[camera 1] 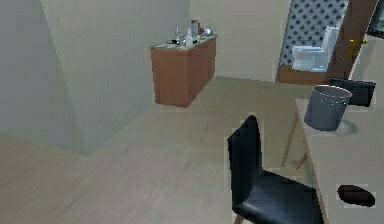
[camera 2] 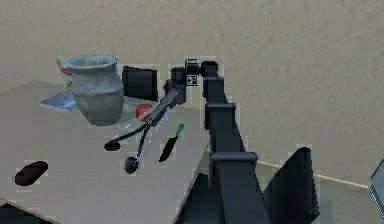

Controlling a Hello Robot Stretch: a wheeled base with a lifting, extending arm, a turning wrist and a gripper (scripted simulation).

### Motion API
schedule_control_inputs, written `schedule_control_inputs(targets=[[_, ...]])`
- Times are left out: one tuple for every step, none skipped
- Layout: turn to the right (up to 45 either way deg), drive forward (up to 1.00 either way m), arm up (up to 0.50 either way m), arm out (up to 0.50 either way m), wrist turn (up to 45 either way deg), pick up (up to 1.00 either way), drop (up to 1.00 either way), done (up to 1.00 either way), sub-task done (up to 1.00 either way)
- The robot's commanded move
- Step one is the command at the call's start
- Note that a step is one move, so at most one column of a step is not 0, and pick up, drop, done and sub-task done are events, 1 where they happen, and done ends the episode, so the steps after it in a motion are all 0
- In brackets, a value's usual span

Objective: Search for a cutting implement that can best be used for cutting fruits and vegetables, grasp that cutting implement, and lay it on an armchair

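The arm side view showed a knife [camera 2: 170,146] lying on the table [camera 2: 80,150] near the gripper [camera 2: 163,104]; whether the gripper held anything couldn't be told. The forward view added a chair [camera 1: 265,180], a counter [camera 1: 183,68] and a toilet [camera 1: 315,55].

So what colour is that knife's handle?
Green, on the knife; best seen in the arm side view.

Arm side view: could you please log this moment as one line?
gripper: at table, hold unclear | knife: lying on table | next: probably grasp knife
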Motion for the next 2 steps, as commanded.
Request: schedule_control_inputs(targets=[[0.0, 0.0, 0.0, 0.0, 45.0, 0.0, 0.0, 0.0, 0.0], [0.0, 0.0, 0.0, 0.0, 45.0, 0.0, 0.0, 0.0, 0.0]])
